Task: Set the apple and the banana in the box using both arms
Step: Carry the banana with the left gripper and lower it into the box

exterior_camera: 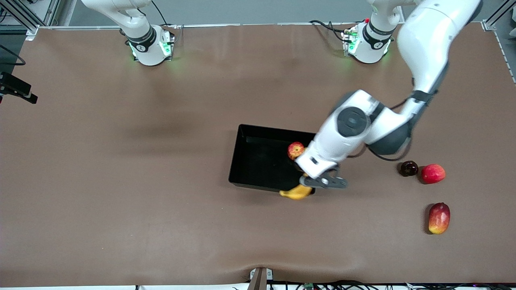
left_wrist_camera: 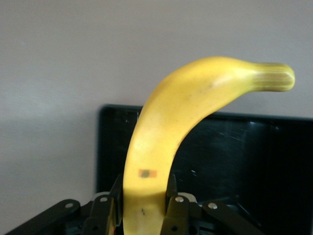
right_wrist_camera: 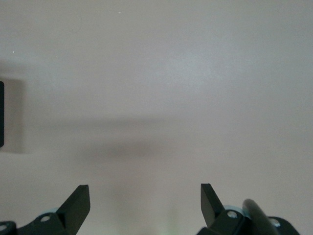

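Box [exterior_camera: 258, 161]: black open-top tray on the brown bench [exterior_camera: 121, 181], about mid-bench; used here as the landmark.
Apple [exterior_camera: 296, 150]: inside the box, toward the left arm's end of it, just beside the left arm's wrist.
Banana [left_wrist_camera: 166, 147]: gripped at one end, off the bench, over the box's corner nearest the front camera on the left arm's side; its free end sticks out past the box wall.
Left gripper [left_wrist_camera: 143, 205]: over that same corner of the box, jaws clenched on the banana.
Right gripper [right_wrist_camera: 145, 205]: jaws released and spread wide with nothing between them, over bare bench, a sliver of the box at the edge of its wrist view; this arm waits.
Other fruit: a dark round fruit [exterior_camera: 408, 168] touching a red-pink round fruit [exterior_camera: 433, 173], and a red-yellow mango [exterior_camera: 439, 218], all on the bench well apart from the box, toward the left arm's end.
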`<state>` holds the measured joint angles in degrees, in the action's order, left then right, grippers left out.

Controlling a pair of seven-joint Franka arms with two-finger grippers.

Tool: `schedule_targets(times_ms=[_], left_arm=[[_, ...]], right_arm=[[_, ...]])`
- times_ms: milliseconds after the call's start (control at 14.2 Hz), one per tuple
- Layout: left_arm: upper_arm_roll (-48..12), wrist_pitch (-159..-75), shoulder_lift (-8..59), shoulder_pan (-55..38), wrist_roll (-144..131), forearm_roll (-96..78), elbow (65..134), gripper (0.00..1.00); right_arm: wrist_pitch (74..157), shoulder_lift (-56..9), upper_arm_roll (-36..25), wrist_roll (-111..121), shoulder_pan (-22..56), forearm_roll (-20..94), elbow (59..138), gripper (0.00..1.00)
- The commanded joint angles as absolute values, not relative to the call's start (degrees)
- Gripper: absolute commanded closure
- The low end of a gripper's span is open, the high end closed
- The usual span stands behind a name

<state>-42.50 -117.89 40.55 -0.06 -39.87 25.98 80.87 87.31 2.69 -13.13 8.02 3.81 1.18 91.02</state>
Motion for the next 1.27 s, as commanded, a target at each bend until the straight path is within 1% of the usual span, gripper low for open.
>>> schedule_targets(times_ms=[0,141,352,563,844,1126,1196], left_arm=[[-41.49,-116.54,40.08,-3.76,-43.13,26.02,78.93,1.00],[-40.26,-116.63,41.04,-7.45,-47.00,26.02,76.74,1.00],[-35.44,-117.24,42.62,-14.83,-53.32,25.32,73.66,1.00],[-31.30,-117.42,43.50,-20.11,-55.28,25.23,71.81,1.00],[-29.27,-120.32,44.47,-23.28,-59.58,25.31,71.46,1.00],[-22.87,-122.96,45.70,-30.13,-63.09,25.22,70.41,1.00],[-22.24,-123.05,45.96,-30.84,-64.06,25.14,70.14,1.00]], right_arm=[[86.92,2.81,-12.66,8.26,3.08,1.41,90.70,0.00],[86.92,2.81,-12.66,8.26,3.16,0.10,90.79,0.00],[87.01,2.81,-12.57,8.09,3.34,-1.67,90.70,0.00],[86.84,2.81,-12.57,7.91,3.16,-1.58,90.88,0.00],[86.84,2.81,-12.57,7.73,3.16,-1.58,90.88,0.00],[86.84,2.81,-12.57,7.73,3.16,-1.58,90.79,0.00],[86.84,2.81,-12.57,7.65,3.16,-1.58,90.79,0.00]])
